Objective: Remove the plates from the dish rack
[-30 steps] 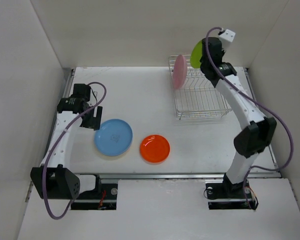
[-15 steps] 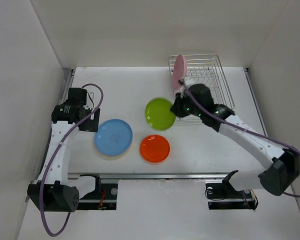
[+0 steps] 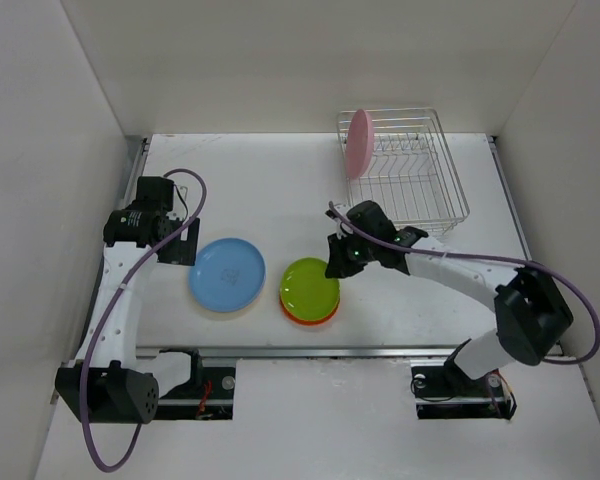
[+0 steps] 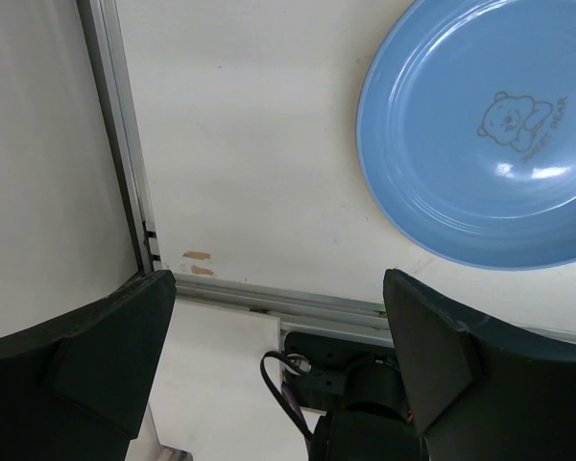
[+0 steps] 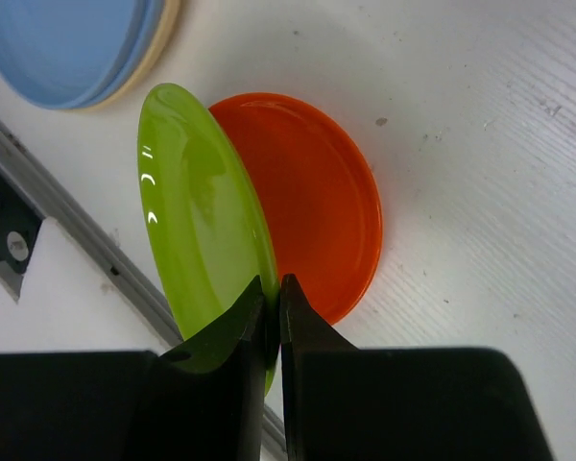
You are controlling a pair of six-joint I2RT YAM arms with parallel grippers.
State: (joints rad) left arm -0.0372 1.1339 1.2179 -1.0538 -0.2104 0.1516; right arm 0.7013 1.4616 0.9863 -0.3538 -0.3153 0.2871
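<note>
The lime green plate (image 5: 197,221) and the red-orange plate (image 5: 322,202) are smooth, glossy plastic with bright highlights. The blue plate (image 4: 490,144) is equally glossy and carries a printed bear motif. The dish rack (image 3: 420,170) is bright metal wire. The table (image 5: 480,125) is matt white and smooth. The right gripper (image 5: 274,288) has matt black fingers.

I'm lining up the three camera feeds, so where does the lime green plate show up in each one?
Top external: lower centre, the lime green plate over the orange plate, just left of the right tool.
Left wrist: not in it.
Right wrist: left of centre, its rim pinched by the tool.
Shared landmark: the blue plate, visible in all three views.
</note>
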